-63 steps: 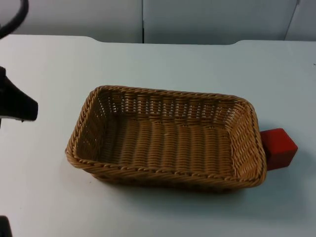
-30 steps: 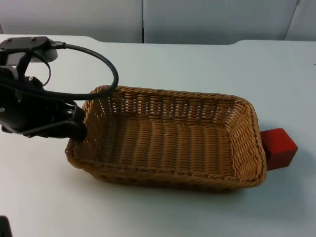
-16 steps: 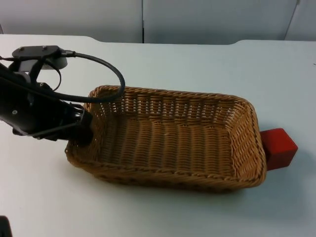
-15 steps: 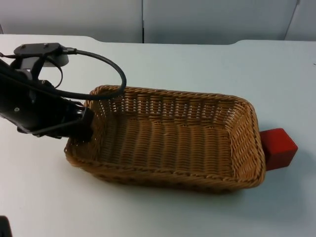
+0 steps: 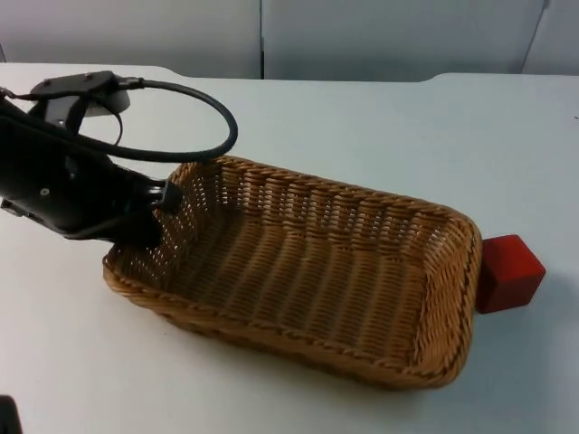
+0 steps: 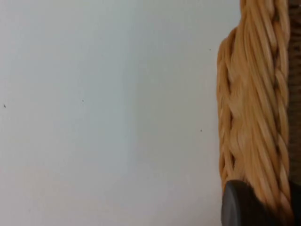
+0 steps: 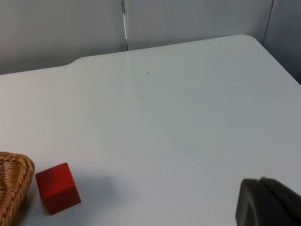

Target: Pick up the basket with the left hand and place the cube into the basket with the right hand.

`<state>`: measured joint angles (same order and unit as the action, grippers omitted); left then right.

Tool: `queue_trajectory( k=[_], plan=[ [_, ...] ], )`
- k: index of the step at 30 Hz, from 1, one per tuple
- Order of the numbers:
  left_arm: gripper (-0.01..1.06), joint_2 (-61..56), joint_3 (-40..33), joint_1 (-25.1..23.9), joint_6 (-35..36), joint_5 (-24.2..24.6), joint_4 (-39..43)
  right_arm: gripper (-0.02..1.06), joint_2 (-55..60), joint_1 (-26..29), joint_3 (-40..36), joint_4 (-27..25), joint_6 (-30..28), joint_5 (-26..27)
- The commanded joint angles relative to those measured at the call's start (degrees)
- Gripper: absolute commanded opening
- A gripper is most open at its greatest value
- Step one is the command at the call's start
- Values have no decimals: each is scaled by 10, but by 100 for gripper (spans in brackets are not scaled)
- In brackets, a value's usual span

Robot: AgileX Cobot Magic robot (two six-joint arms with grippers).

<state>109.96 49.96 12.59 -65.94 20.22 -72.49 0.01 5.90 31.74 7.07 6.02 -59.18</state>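
A brown wicker basket lies across the middle of the white table, turned at an angle with its left end raised a little. My left gripper is shut on the rim at that left end. In the left wrist view the woven rim runs between my jaws, with a black fingertip pressed against it. A red cube stands on the table just off the basket's right end, apart from both grippers. The right wrist view has the cube beside the basket's corner, far from my right fingertip.
Bare white table top stretches behind the basket to the grey partition wall. There is open table in front of the basket and to the right of the cube.
My left gripper came in from the left and closed on the basket's left rim. The basket's left end has since lifted and the basket has swung round. The cube has not moved.
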Motion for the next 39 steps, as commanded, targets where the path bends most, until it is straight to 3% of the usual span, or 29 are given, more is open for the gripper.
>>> queue_trajectory(
  k=[1, 6, 10, 15, 18, 27, 39],
  plan=[
    [0, 2, 0, -4, 6, -7, -38, 0, 0, 3, -1, 3, 1, 13],
    [0, -14, 0, -4, 6, -25, -98, 0, 0, 3, -1, 3, 1, 13],
    [0, -39, 0, -13, 1, -34, -90, 0, 0, 3, -1, 3, 1, 13],
    [0, -65, 0, -18, 0, -1, 13, 0, 0, 3, -1, 3, 1, 14],
    [0, -77, 0, -18, 59, 21, 90, 0, 0, 3, -1, 3, 1, 14],
    [0, -128, 0, -25, 145, 41, 194, 0, 0, 3, -1, 3, 1, 14],
    [0, -208, 0, -118, 190, 135, 212, 0, 0, 3, -1, 3, 1, 14]
  ],
)
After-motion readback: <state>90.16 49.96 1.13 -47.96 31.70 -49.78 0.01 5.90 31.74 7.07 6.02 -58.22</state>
